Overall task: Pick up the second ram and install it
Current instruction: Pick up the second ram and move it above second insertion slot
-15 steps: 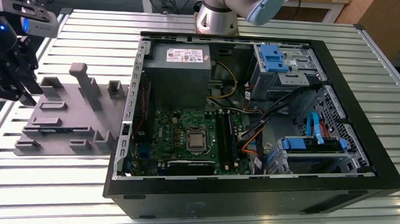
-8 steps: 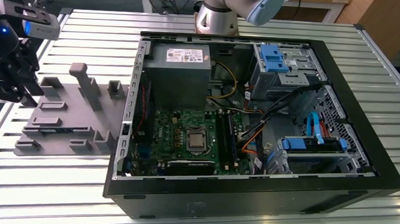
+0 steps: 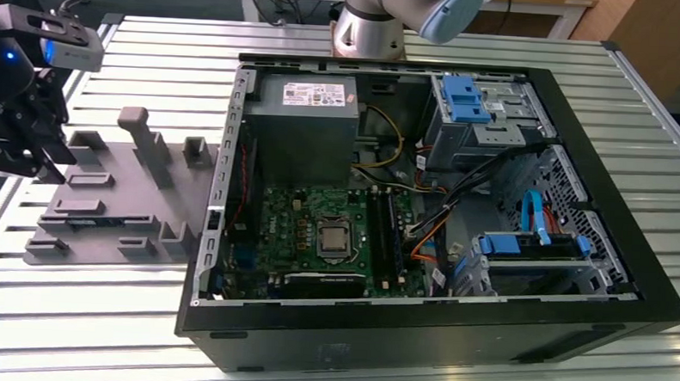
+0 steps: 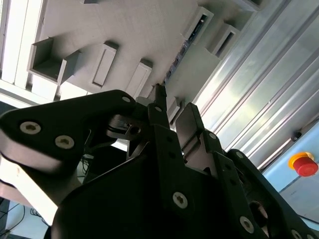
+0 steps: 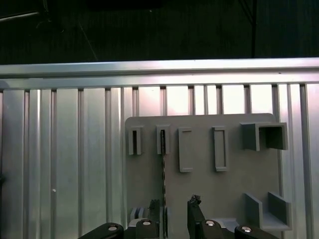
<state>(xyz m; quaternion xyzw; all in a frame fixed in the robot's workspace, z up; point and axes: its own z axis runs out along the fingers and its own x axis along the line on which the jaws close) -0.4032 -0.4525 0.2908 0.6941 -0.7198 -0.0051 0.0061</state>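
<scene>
1. We judge the second ram (image 5: 162,169) to be light and stiff, but thin and easily damaged. Its chips and contact edge should not take pressure or scraping.
2. We think the best hold is across its two flat faces, near the free upper edge, squeezing only lightly so that it lifts straight out of its slot.
3. In both wrist views we see it edge-on, as a long, narrow dark strip with fine speckling. Its faces are turned away, so we see no label or chips.
4. It stands on edge in the grey holder (image 5: 239,174). One end sits in the second pocket from a corner, and the strip runs in towards the holder's middle. The holder lies on the ribbed metal table (image 5: 65,149), beside the open computer case (image 3: 611,280).
5. The gripper (image 5: 174,211) hangs over the holder with its fingers apart and nothing between them. The ram lines up with one finger (image 5: 155,219) rather than with the gap, and we cannot tell whether they touch.
</scene>
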